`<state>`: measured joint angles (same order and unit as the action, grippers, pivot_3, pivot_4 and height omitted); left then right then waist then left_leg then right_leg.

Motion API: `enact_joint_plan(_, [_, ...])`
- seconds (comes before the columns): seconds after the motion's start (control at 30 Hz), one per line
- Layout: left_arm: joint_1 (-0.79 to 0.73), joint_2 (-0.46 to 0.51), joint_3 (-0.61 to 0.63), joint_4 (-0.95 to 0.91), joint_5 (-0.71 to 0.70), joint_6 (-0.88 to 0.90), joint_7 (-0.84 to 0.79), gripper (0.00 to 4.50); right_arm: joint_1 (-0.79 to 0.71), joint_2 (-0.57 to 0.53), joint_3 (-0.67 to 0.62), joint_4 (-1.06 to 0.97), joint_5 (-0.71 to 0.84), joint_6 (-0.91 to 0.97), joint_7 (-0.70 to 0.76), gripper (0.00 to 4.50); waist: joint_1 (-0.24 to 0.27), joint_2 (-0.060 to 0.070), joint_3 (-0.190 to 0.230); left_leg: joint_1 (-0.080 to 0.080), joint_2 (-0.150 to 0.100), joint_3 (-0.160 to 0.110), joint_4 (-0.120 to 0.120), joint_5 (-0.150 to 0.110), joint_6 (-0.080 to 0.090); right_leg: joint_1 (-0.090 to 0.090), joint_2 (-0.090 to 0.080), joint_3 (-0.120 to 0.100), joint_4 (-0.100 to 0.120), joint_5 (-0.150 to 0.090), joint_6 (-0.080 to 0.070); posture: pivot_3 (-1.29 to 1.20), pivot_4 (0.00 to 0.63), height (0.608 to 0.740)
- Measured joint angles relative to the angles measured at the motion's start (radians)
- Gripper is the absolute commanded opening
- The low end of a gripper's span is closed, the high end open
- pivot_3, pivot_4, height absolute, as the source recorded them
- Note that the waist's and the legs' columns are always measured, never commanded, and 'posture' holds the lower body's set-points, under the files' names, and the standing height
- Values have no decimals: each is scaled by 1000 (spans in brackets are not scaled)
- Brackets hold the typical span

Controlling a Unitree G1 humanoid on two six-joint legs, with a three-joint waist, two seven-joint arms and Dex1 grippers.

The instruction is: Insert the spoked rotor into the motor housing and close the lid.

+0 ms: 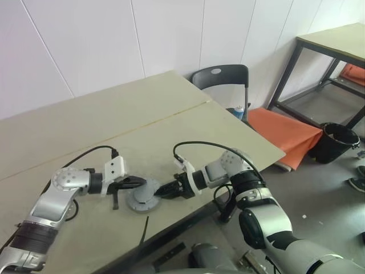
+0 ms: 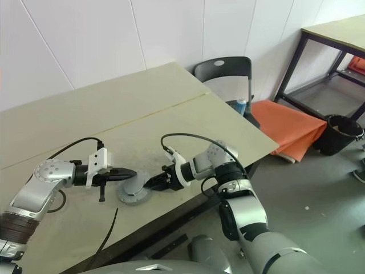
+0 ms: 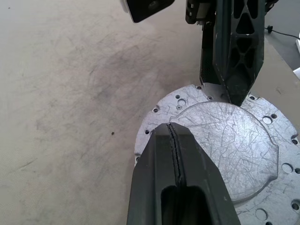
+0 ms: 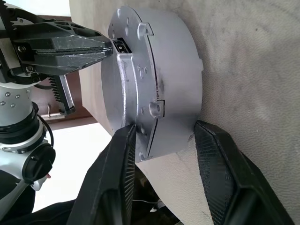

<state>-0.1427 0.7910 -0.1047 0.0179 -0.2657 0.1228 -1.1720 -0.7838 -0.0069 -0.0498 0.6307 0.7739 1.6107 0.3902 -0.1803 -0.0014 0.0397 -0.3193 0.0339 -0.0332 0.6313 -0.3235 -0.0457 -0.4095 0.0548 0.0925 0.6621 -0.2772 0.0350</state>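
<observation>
Your right gripper [image 4: 161, 140] has its fingers apart, straddling the edge of the housing [image 4: 159, 75], one finger against its rim and the other just off its base. Your left gripper [image 3: 176, 154] has its fingers pressed together, tip over the lid [image 3: 229, 145]. The housing lies closed on the table [image 1: 171, 123] near its front edge, between both grippers.

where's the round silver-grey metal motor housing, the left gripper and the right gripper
round silver-grey metal motor housing [image 3: 225, 140], left wrist view, its flat lid top
left gripper [image 1: 141, 182], left eye view, closed fingertips
right gripper [image 4: 164, 131], right wrist view, between its fingertips
</observation>
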Motion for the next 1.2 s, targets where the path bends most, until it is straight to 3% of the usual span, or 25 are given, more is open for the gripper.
enact_joint_plan(1.2, [13,-91,62,30,6,2,132,0,-8,39,-141,-15,-47,-1,-20,1331,2,-1,1,-4,0,1,-1,0,0,-3,1,2,-3,0,0,0,0,740])
